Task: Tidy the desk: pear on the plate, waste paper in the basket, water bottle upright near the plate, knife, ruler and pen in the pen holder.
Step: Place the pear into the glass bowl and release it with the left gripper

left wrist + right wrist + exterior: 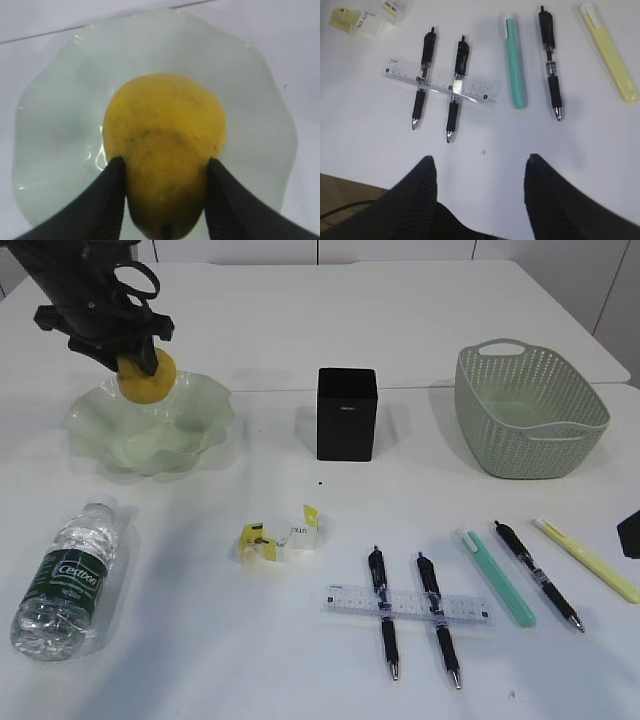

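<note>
Left wrist view: my left pincer (pixel 162 200) holds the pear (pixel 165 150), one finger (pixel 107 200) on each flank, with the plate (pixel 60 125) spread right beneath it. My right pincer (pixel 480 195) stands wide and holds nothing. Ahead of it lie the ruler (pixel 440 80) across two pens (pixel 422 80), a green knife (pixel 515 65), a third pen (pixel 551 65) and a yellow knife (pixel 609 55); paper (pixel 365 17) lies far left.

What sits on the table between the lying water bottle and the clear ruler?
Only the crumpled waste paper, in the exterior view. It lies between the water bottle and the ruler, touching neither; the table is otherwise bare.
</note>
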{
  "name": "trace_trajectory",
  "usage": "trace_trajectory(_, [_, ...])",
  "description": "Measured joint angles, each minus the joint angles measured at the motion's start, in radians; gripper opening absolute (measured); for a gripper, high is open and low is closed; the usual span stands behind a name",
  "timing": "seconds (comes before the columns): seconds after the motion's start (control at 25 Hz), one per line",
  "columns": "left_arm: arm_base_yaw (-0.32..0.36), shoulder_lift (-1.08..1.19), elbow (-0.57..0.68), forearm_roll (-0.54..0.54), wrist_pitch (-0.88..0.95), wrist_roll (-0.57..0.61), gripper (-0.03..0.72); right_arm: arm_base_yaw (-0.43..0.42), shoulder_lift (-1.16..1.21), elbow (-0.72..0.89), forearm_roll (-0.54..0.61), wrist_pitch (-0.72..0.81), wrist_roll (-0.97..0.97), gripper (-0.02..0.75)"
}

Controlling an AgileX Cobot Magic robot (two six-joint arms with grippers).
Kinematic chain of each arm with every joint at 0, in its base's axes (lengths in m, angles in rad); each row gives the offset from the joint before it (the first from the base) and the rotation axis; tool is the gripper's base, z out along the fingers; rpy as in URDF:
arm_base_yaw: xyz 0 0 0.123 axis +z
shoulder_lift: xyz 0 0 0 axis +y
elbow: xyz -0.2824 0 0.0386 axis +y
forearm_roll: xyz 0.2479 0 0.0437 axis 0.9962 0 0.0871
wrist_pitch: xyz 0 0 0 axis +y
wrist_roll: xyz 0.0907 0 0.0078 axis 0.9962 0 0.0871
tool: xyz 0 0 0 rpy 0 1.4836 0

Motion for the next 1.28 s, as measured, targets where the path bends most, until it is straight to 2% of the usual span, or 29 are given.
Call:
trace_trajectory(0.36, [0.008, 0.073, -0.008, -0.024, 0.018, 0.0, 0.315, 0.0, 0.0, 0.0, 0.0, 0.058, 0.0, 0.415])
trace_trajectory(1.28, [0.018, 0.094, -0.009, -0.036, 0.093, 0.017, 0.315, 0.0, 0.0, 0.0, -0.002, 0.061, 0.0, 0.415])
